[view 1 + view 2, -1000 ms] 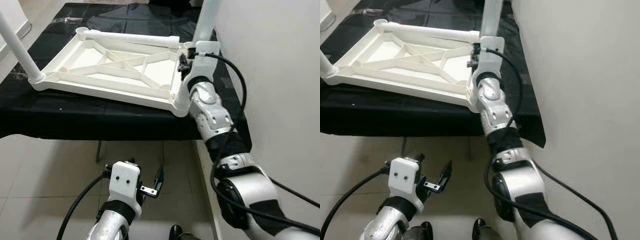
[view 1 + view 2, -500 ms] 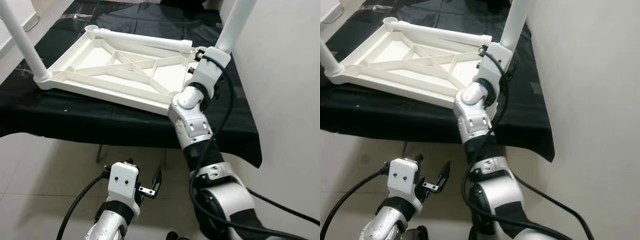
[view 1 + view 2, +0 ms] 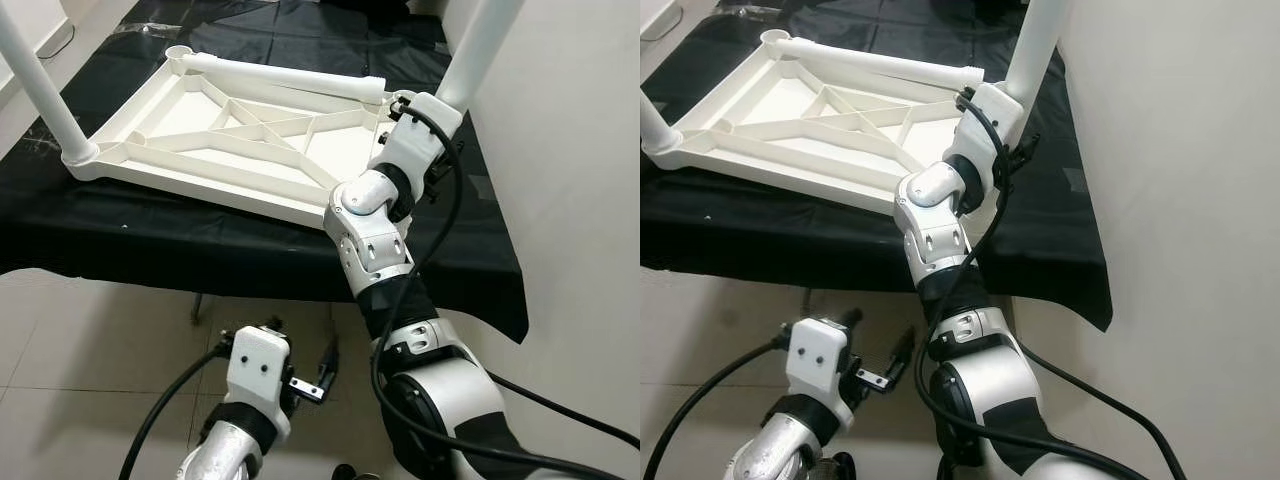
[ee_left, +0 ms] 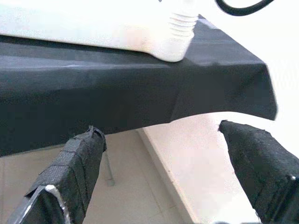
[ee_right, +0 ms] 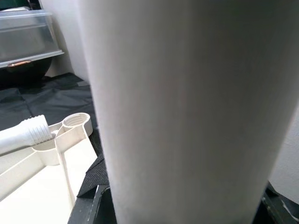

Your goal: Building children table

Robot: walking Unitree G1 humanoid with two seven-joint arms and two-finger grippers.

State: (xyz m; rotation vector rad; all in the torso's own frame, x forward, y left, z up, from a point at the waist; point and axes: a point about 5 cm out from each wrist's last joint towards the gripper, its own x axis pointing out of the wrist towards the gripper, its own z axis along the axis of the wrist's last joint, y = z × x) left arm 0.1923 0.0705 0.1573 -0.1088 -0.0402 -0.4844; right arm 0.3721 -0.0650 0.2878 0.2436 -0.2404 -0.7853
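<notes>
Right end effector [image 3: 432, 140] grips smooth white cylindrical leg [image 3: 478, 55]; ribbed tabletop [image 3: 240, 140] inverted.

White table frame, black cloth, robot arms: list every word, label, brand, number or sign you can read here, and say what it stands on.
None: no readable text in any view.
The upturned white table frame, its upright leg, the loose leg, the black cloth, the wall and the clear container show no lettering.

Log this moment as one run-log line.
stage: leg fitting | right claw: shut on upright white leg at tabletop corner | left claw: open, idle, level with tabletop, just off its edge | loose leg: lying across tabletop
</notes>
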